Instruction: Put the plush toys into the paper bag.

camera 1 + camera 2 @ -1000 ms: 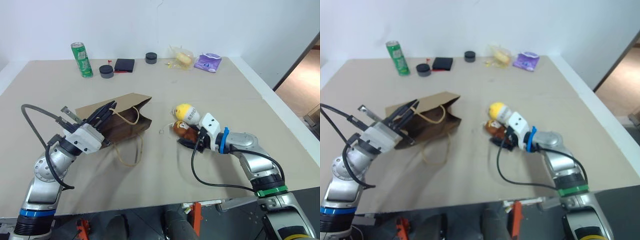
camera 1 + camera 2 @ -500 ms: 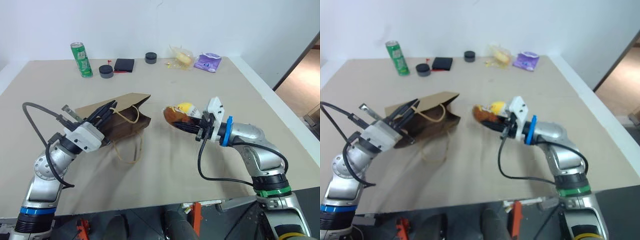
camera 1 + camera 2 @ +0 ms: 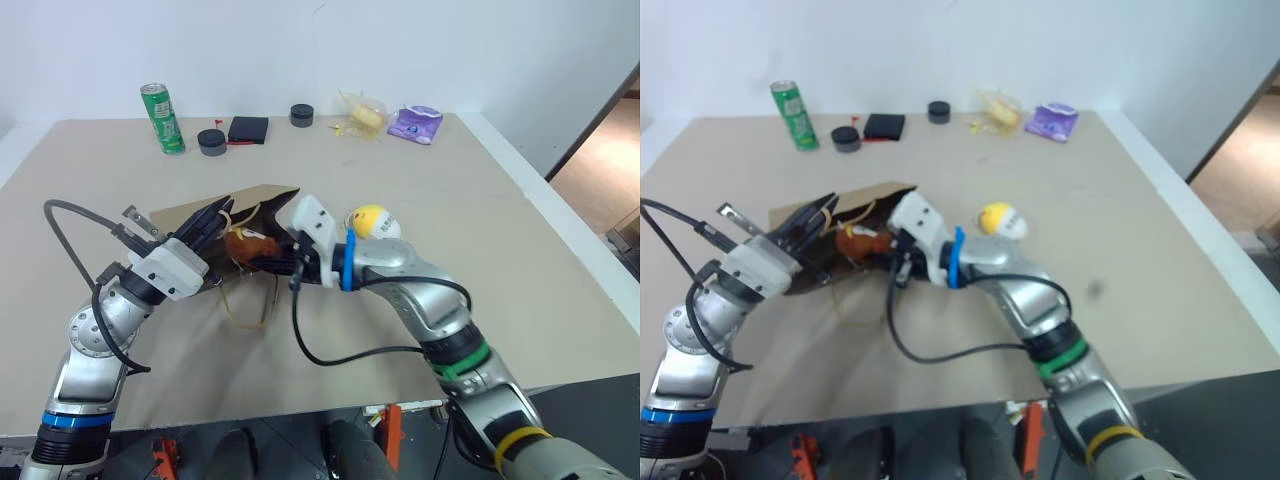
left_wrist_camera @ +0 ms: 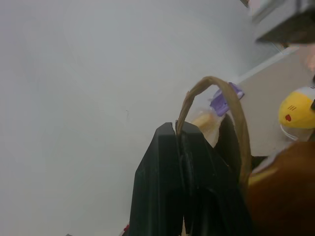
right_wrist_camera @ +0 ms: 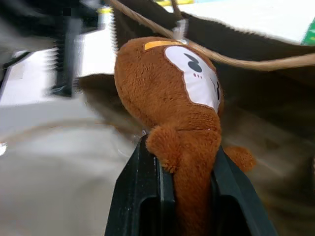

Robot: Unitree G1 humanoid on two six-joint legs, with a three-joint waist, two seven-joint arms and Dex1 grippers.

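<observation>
Holding the soft brown plush monkey with the pale face (image 5: 172,93) by its lower body, the right tool (image 5: 189,196) has its two black fingers nipped in on the toy, whose stuffing bulges out over them, and the head points at the mouth of the plain brown kraft paper bag (image 3: 262,203) lying on its side on the beige desk (image 3: 420,180). The left tool (image 4: 183,147) is fully closed on one thin tan loop handle (image 4: 231,103), lifting the upper lip so the mouth gapes. The monkey hangs at the opening, just under the held handle cord, and I judge it not yet inside. The round yellow-and-white egg-shaped plush toy (image 3: 372,222) sits on the desk just beside the right forearm, near the bag. Both toys look light and squashy, so they should give under a pinch without harm; the monkey's narrow body is a sound place to grip, while the egg, being rounder, is probably best taken across its middle so it does not squirt out. The bag is thin, creasable paper that would likely collapse without the handle held up, and a loose cord could snag the toy going in.
</observation>
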